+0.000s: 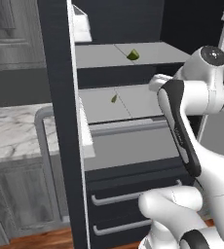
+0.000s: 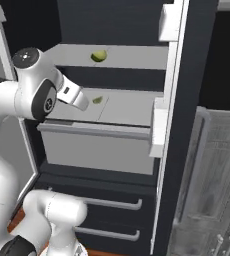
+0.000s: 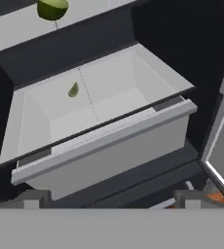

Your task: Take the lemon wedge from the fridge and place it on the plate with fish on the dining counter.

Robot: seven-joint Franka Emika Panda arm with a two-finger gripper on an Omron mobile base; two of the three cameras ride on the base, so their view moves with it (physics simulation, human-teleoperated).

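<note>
- two green items sit inside the open matte black fridge with pale grey shelves: a small yellow-green lemon wedge on the lower shelf, and a rounder green fruit on the shelf above it.
- hand view: lemon wedge lies at about 11 o'clock from frame centre, on the flat grey shelf surface above the pale grey crisper drawer; the round green fruit sits at 12 o'clock of the wedge, cut off by the top edge.
- right base view: wedge sits just past the white arm's wrist end, at its 3 o'clock, not touching it.
- two-finger gripper: the two small dark fingertips stand spread wide at the bottom of the hand view, nothing between them, nothing held.
- wedge is well apart from the fingertips, up and left of them.
- two lower black drawers with grey bar handles are closed, below the crisper.
</note>
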